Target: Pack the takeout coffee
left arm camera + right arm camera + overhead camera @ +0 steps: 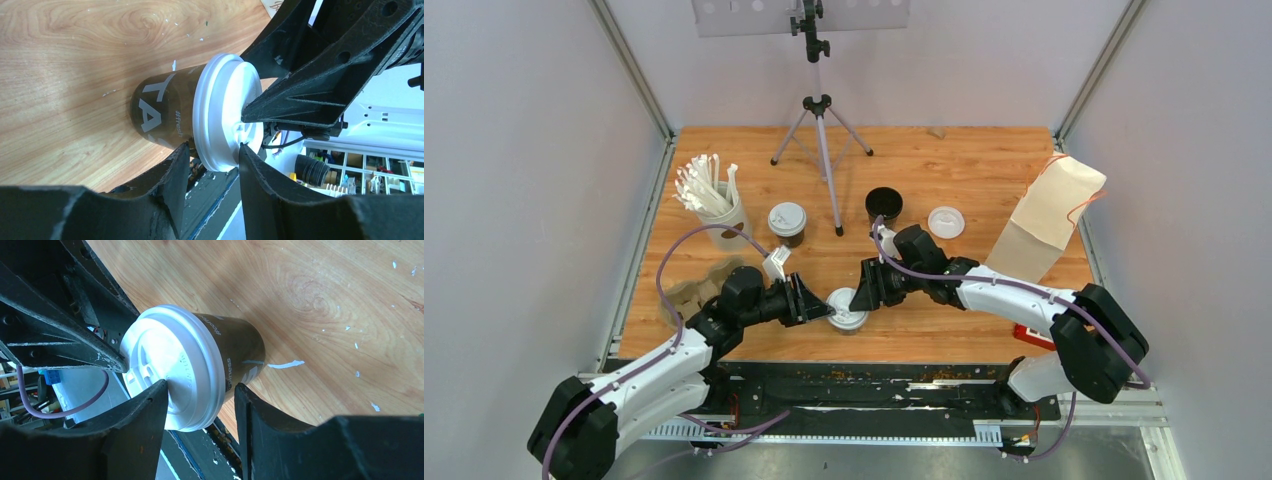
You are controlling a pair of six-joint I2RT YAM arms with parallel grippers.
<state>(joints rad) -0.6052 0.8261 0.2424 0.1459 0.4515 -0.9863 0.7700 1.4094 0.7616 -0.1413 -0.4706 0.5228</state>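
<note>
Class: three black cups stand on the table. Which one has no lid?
The open cup at the back, beside the loose white lid. The cup near the straws and the front cup are lidded.

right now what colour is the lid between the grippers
The lid is white, clearest in the right wrist view.

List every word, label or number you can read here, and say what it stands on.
"TA": large pale letters on the black cup, cut off.
"#fresh": small print on that cup, beside the white lid.
Raised lettering on the lid and other cup print: too blurred to read.
</note>
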